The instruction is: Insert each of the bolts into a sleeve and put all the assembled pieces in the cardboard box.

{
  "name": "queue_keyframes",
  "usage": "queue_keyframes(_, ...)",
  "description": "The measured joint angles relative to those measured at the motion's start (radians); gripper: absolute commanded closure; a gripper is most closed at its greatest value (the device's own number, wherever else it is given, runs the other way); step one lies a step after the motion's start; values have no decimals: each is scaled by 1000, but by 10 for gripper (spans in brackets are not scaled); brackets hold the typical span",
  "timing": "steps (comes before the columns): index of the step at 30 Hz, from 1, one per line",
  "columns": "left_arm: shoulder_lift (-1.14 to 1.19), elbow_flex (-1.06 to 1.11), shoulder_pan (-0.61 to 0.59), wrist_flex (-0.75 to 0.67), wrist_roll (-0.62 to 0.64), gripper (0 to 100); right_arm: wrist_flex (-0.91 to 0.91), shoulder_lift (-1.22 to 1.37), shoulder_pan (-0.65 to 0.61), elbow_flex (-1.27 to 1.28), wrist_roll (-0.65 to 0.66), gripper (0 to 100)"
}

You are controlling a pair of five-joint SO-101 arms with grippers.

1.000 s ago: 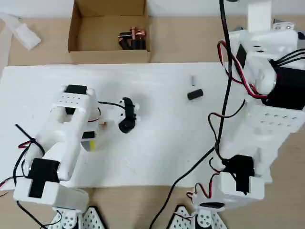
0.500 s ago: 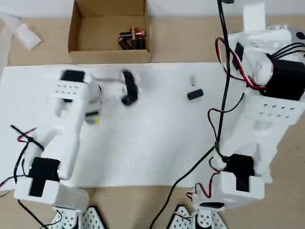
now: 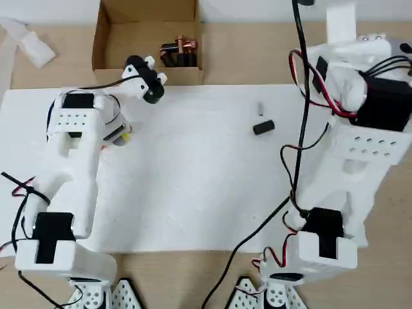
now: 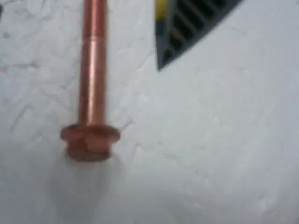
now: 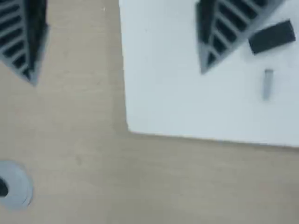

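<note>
A copper bolt (image 4: 91,93) with a flanged hex head lies on the white foam sheet (image 3: 193,187) in the left wrist view, beside one finger (image 4: 187,23) of my left gripper (image 3: 119,135); no second finger shows near it, and the jaws stand wide apart. This gripper hangs under the left arm, just in front of the cardboard box (image 3: 103,42). Assembled pieces (image 3: 179,53) lie in the box. A black sleeve (image 3: 263,127) (image 5: 272,37) and a small grey bolt (image 3: 261,109) (image 5: 267,84) lie on the foam's right part. My right gripper (image 5: 117,74) is open over the foam's edge, holding nothing.
The foam sheet covers most of the wooden table (image 3: 257,51). The right arm's cables (image 3: 302,129) hang over the foam's right side. White packaging (image 3: 32,45) lies at the far left. A grey ring (image 5: 11,191) sits on the wood.
The left arm has swung away from the front of the foam toward the cardboard box. The right arm has barely shifted. Sleeve and grey bolt have stayed put.
</note>
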Motion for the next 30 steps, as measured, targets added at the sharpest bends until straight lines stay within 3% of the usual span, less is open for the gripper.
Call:
queue_keyframes(7, 141, -32, 32, -44, 0, 750, -34, 2, 0, 68, 0, 740)
queue_keyframes(21, 397, -270, -25, -35, -2, 751, -69, 2, 0, 74, 0, 740)
queue_keyframes(24, 411, -275, -25, -35, -2, 819, -81, 2, 0, 74, 0, 740)
queue_keyframes(28, 416, -285, -21, 26, -2, 1000, -97, 2, 0, 78, 0, 740)
queue_keyframes(30, 422, -293, -18, 68, 0, 972, -112, 2, 0, 95, 2, 740)
